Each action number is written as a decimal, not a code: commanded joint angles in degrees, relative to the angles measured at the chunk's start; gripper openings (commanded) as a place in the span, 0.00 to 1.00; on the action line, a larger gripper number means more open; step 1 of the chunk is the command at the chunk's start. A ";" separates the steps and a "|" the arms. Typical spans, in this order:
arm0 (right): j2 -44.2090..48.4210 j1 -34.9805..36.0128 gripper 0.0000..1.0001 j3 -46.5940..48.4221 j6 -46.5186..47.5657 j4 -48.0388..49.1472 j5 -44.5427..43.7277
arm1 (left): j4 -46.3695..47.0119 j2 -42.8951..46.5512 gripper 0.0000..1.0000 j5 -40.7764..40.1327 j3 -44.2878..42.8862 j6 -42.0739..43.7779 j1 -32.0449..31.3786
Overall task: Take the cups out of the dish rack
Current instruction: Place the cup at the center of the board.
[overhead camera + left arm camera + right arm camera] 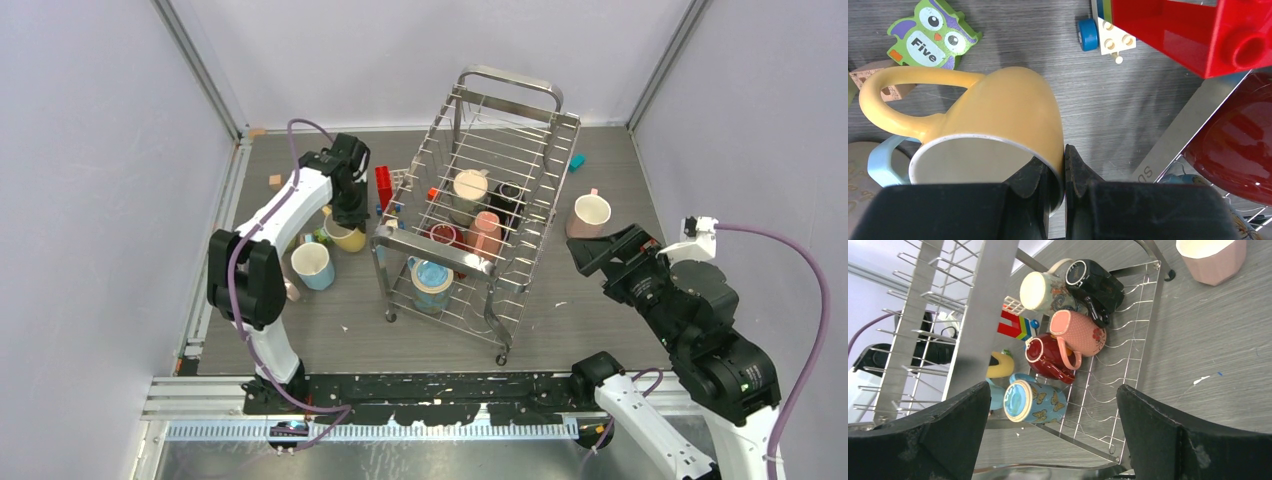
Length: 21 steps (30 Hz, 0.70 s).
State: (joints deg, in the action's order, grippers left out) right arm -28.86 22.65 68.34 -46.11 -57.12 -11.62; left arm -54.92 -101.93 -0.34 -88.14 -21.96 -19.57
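Cups (487,232) sit in the dish rack (510,78), which stands mid-worktop (560,300). There's a cream cup (1040,290), a black cup (1095,282), a pink dotted cup (1080,332), a dark red cup (1048,357) and a butterfly cup (1035,402), all resting on the wire floor.

Over on the left of the rack, the left hand (1063,167) is pinched narrow on the yellow cup (1013,110), one finger inside the rim and one outside. A red block (1188,30) and a green owl piece (930,35) lie close by, and a light blue cup (313,265) stands upright just beside them.

On the right, the right hand (597,250) hovers spread wide, holding nothing. It is near a pale pink cup (590,213) that stands upright on the worktop outside the rack.
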 commanded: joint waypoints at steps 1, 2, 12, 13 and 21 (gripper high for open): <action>0.10 0.28 1.00 -1.61 -0.72 0.35 -1.78 | 2.34 0.76 0.00 -0.84 -0.14 1.56 -0.42; -0.07 0.26 1.00 -2.03 -0.74 0.41 -1.68 | 2.17 0.49 0.00 -0.93 -0.03 1.71 -0.45; -1.70 0.28 1.00 -6.00 -1.40 2.72 -0.45 | 1.46 -2.06 0.00 -3.39 0.75 3.12 -1.30; -1.83 0.28 1.00 -6.35 -1.44 2.94 -0.36 | 1.48 -2.31 0.00 -3.54 0.77 3.21 -1.26; -2.52 0.27 1.00 -8.23 -1.63 4.08 0.20 | 2.69 -3.04 0.07 -3.96 2.26 3.51 -1.43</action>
State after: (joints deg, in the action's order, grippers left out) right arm -30.79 22.65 60.34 -46.98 -56.60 -11.42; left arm -54.54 -105.51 -2.59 -86.17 -19.46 -20.80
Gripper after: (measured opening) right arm 0.996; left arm 0.111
